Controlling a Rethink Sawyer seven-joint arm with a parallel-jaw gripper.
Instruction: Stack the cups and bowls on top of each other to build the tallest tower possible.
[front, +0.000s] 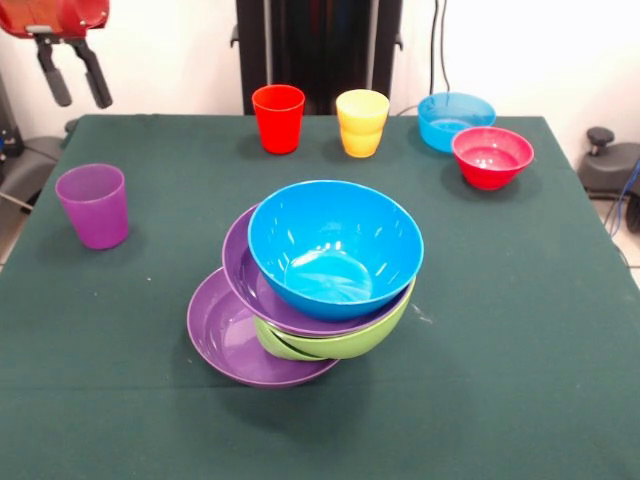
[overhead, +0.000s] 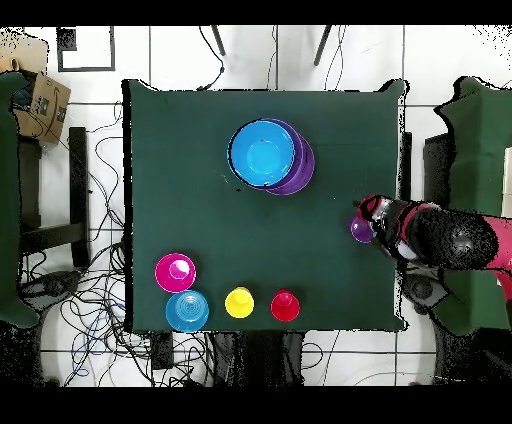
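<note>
Dark green cloth covers the table (front: 540, 330), and near the middle of the front view sits the tower (front: 315, 290), a lopsided heap of large glossy plastic bowls. A large purple bowl (front: 225, 335) lies at the bottom, jutting toward the lower left. On it a large lime green bowl (front: 350, 340) tilts, a second large purple bowl (front: 245, 265) rests on that, and a large blue bowl (front: 335, 250) sits on top, tipped toward the camera.

Along the top edge of the cloth stand a small tapered red plastic cup (front: 278, 118) and, just to its right, a yellow-orange plastic cup (front: 362, 122). Further right a small light blue bowl (front: 456, 120) sits touching or nearly touching a small red bowl (front: 492, 156) in front of it.

At the left of the frame a translucent purple plastic cup (front: 93, 205) stands upright by itself, well apart from the heap.

In the upper left corner hangs the red and black gripper (front: 75, 95), its two dark fingers (front: 55, 75) spread apart with nothing between them, high above the table. From overhead it (overhead: 372, 225) sits right beside that purple cup at the cloth's right edge.
</note>
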